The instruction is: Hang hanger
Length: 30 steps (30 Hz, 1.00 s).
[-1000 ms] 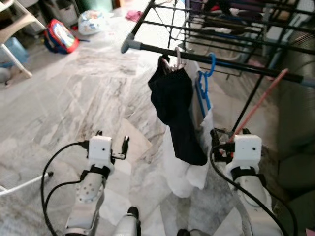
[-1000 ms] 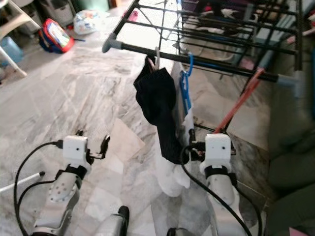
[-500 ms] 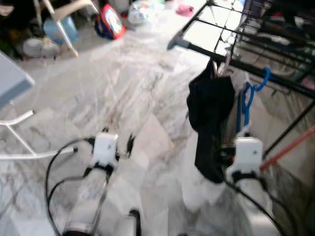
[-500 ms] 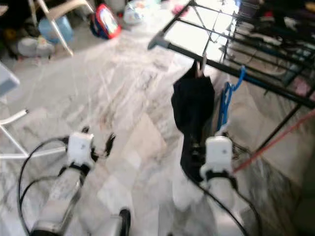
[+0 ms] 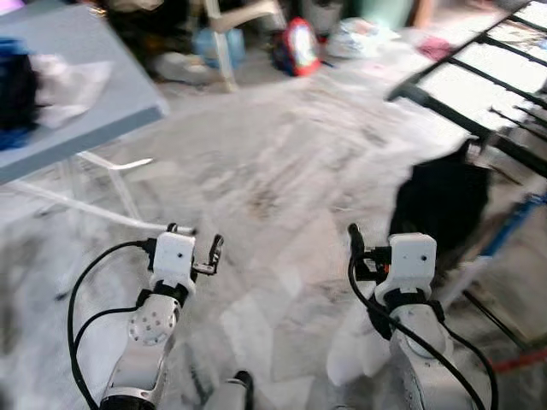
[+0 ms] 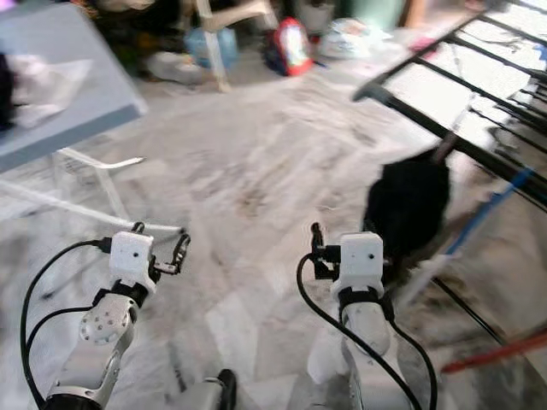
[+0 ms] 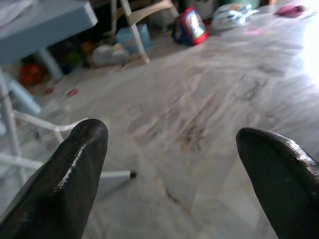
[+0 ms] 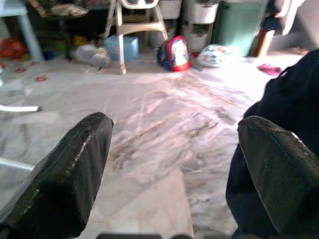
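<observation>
- On the drying rack [image 6: 444, 94], a black garment [image 6: 407, 209] is hanging beside a blue hanger [image 6: 491, 213].
- Left gripper [image 7: 174, 164] and right gripper [image 8: 174, 164] are hovering over marble floor [image 5: 282, 171], fingers spread, empty.

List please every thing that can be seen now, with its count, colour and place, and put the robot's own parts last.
drying rack: one, black bars, ahead on the right
garment: one, black, hanging from the rack's front bar
hanger: one, blue, blurred, hanging right of the garment
table: one, grey-blue top, white legs, far left
backpack: one, red and blue, on the floor at the back
chair: one, pale, beside the backpack
floor: grey-white marble
left gripper: jaws open, empty, over the floor
right gripper: jaws open, empty, next to the garment
</observation>
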{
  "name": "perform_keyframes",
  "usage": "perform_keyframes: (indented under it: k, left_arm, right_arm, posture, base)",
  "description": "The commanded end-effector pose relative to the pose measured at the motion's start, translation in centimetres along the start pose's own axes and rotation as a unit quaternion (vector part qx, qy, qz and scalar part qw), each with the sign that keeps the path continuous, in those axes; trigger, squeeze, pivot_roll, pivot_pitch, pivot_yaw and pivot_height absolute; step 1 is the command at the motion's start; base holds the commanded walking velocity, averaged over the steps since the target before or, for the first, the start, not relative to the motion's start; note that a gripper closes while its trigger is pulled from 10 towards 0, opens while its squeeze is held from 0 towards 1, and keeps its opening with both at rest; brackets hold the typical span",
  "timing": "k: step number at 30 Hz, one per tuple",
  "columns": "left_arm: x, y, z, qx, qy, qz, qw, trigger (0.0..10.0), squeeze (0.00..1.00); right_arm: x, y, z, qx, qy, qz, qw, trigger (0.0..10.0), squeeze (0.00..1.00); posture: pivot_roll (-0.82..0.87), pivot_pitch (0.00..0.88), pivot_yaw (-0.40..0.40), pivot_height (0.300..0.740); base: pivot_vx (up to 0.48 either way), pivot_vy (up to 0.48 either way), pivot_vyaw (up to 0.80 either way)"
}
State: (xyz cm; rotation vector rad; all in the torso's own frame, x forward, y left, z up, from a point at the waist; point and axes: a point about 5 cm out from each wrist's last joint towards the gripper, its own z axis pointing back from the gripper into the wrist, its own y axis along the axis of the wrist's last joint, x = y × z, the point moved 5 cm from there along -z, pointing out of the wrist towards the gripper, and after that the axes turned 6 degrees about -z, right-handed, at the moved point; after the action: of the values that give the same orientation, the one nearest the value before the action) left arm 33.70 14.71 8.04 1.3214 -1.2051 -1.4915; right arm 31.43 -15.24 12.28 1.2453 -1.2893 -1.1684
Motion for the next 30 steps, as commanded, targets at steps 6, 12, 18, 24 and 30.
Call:
perform_keyframes:
  k: [6,12,18,24,30]
  left_arm:
    - [0.03,-0.11,-0.33,-0.008,-0.003,-0.001,1.000,10.0,0.00]
    - [0.13,-0.25,-0.40,-0.013,-0.004,0.004,1.000,10.0,0.00]
    - [0.30,-0.21,-0.59,-0.013,-0.004,0.006,1.000,10.0,0.00]
    - [0.47,-0.36,-0.57,-0.017,-0.004,0.008,1.000,10.0,0.00]
    - [0.46,-0.38,-0.66,-0.018,-0.003,0.008,1.000,10.0,0.00]
  right_arm:
    - [0.43,-0.78,0.18,-0.009,-0.011,-0.005,1.000,10.0,0.00]
    - [0.45,-0.77,0.17,-0.008,-0.015,-0.008,1.000,10.0,0.00]
    - [0.56,-0.75,0.11,-0.006,-0.016,-0.009,1.000,10.0,0.00]
    - [0.62,-0.44,0.02,-0.001,-0.015,-0.010,1.000,10.0,0.00]
    - [0.82,-0.45,0.05,0.000,-0.019,-0.018,1.000,10.0,0.00]
  posture:
    - [0.04,0.192,0.058,0.740]
    - [0.03,0.192,0.063,0.740]
    - [0.03,0.195,0.063,0.740]
    - [0.02,0.204,0.064,0.740]
    - [0.02,0.211,0.063,0.740]
  base:
    - [0.000,0.000,0.80]
    - [0.000,0.000,0.80]
    - [0.000,0.000,0.80]
    - [0.000,0.000,0.80]
    - [0.000,0.096,0.13]
